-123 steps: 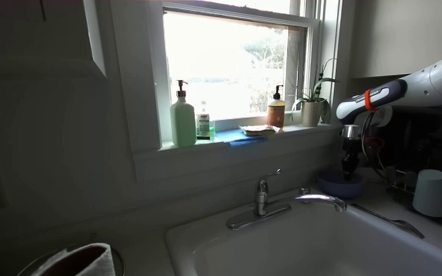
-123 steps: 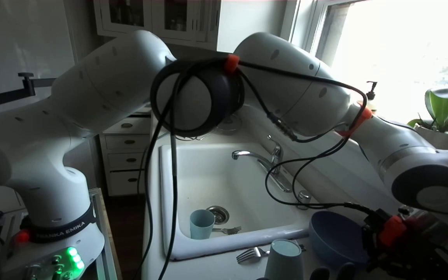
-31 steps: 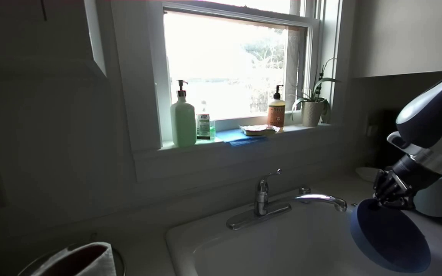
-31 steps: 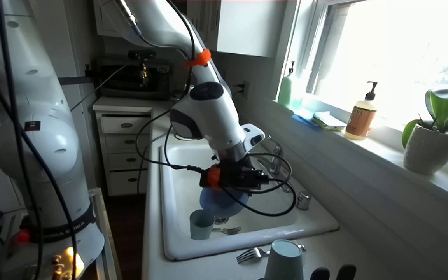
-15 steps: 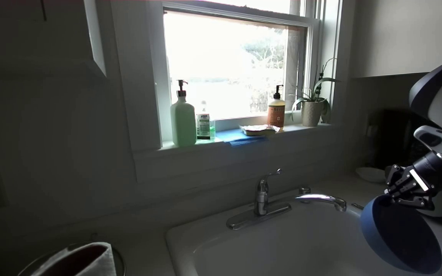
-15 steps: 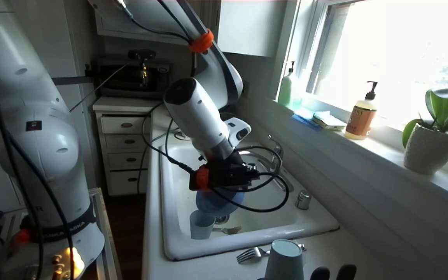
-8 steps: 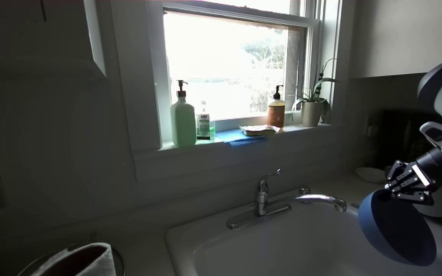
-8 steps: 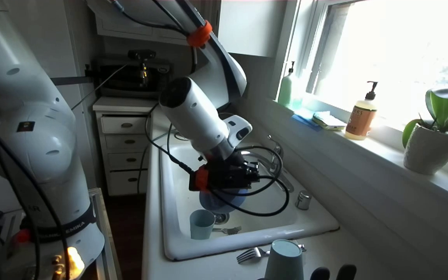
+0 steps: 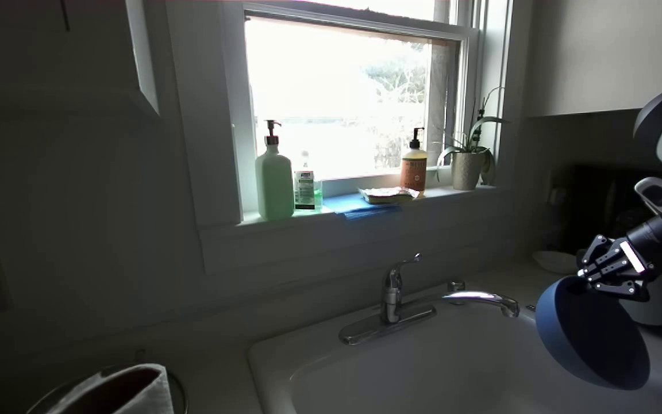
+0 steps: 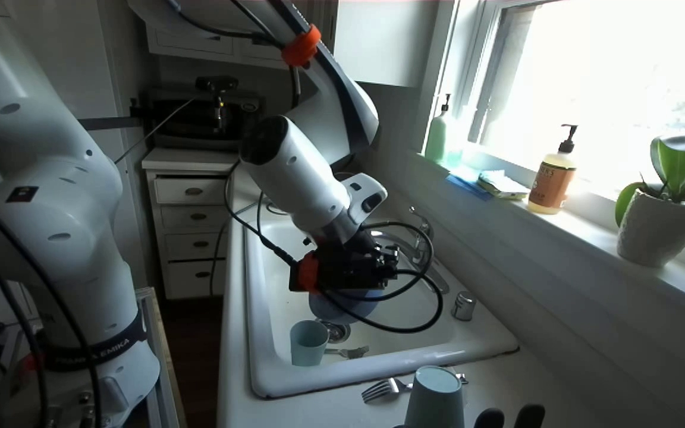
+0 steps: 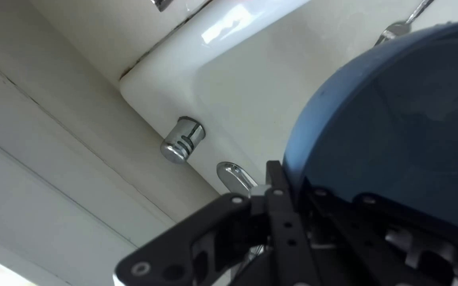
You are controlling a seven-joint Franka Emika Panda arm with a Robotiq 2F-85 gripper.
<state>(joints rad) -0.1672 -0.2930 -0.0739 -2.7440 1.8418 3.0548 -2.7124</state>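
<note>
My gripper [image 11: 293,183] is shut on the rim of a blue bowl [image 11: 392,131], one finger outside the wall and one inside. In an exterior view the bowl [image 9: 601,339] hangs steeply tilted from the gripper [image 9: 584,278], its dark hollow facing the right of that view. The same bowl [image 10: 348,306] shows in an exterior view only partly, above the white sink [image 10: 283,380]; the black gripper body and cables cover much of it. Below it in the sink lie a light blue cup [image 10: 308,345] and a fork [image 10: 354,352].
The chrome faucet [image 9: 391,296] and an air gap cap [image 10: 464,306] stand along the sink's back. An upturned cup [image 10: 434,398] and a fork [image 10: 385,389] are on the counter. Soap bottles [image 9: 275,184] and a potted plant [image 9: 466,169] line the windowsill.
Several seconds ago the bowl sat on the counter with the gripper lowered into it; since then it has been lifted over the sink and tilted. Over the last second it has risen slightly.
</note>
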